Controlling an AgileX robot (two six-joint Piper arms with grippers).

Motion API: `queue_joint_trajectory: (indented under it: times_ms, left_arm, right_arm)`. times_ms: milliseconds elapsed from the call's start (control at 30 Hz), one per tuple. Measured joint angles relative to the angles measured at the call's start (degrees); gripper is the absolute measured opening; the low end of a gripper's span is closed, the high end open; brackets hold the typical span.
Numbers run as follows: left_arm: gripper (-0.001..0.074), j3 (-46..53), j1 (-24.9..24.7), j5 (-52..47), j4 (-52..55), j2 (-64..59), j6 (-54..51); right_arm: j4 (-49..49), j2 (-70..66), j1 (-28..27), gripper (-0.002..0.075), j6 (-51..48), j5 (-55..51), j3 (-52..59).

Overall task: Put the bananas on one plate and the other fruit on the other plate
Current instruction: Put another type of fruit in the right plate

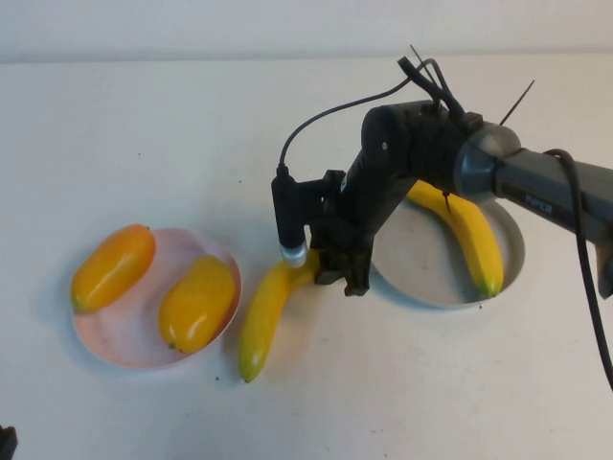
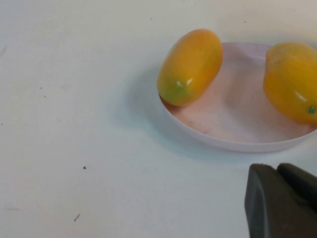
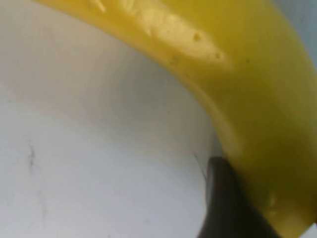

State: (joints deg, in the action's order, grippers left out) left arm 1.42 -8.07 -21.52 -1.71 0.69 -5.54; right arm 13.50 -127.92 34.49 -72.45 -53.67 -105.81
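One banana (image 1: 263,311) lies on the table between the two plates. My right gripper (image 1: 335,273) is down over its upper end, jaws closed round it. In the right wrist view the banana (image 3: 237,74) presses against a dark finger (image 3: 223,198). The second banana (image 1: 469,235) rests on the grey plate (image 1: 412,259), partly hidden by the right arm. Two stubby orange-yellow fruits (image 1: 112,266) (image 1: 196,302) lie on the pink plate (image 1: 124,340). My left gripper (image 2: 282,198) is shut and holds nothing, hovering near the pink plate (image 2: 237,114) and its fruits (image 2: 190,67) (image 2: 292,82).
The right arm (image 1: 536,182) reaches in from the right, across the grey plate. A black cable (image 1: 326,110) loops above the wrist. White tabletop (image 1: 192,125) stretches behind and in front of the plates.
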Motion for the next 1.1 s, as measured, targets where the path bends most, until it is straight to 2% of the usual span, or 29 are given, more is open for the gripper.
queue_joint_trajectory:
  times_ms: [233,400,533,733,967,1100]
  left_arm:
    - [0.0001,0.0,0.0,0.0,0.0,0.0,0.0]
    - [0.0001,0.0,0.0,0.0,0.0,0.0,0.0]
    - [0.0001,0.0,0.0,0.0,0.0,0.0,0.0]
    - [0.0001,0.0,0.0,0.0,0.0,0.0,0.0]
    - [0.0001,0.0,0.0,0.0,0.0,0.0,0.0]
    - [0.0001,0.0,0.0,0.0,0.0,0.0,0.0]
  right_arm:
    - [-2.2,5.5,0.0,0.0291,5.5,-6.0,-0.9]
    - [-10.5,9.0,0.0,0.0291,15.1,-14.2,-4.2]
    - [-15.6,11.8,0.0,0.0291,23.2,-16.3,-4.7]
    - [-19.8,17.4,0.0,0.0291,40.5,-17.1,-4.8]
    - [-22.4,19.7,-1.0,0.0291,73.5,-17.4,-4.5]
    - [-23.0,19.1,-1.9,0.0291,83.9,-17.6,-2.8]
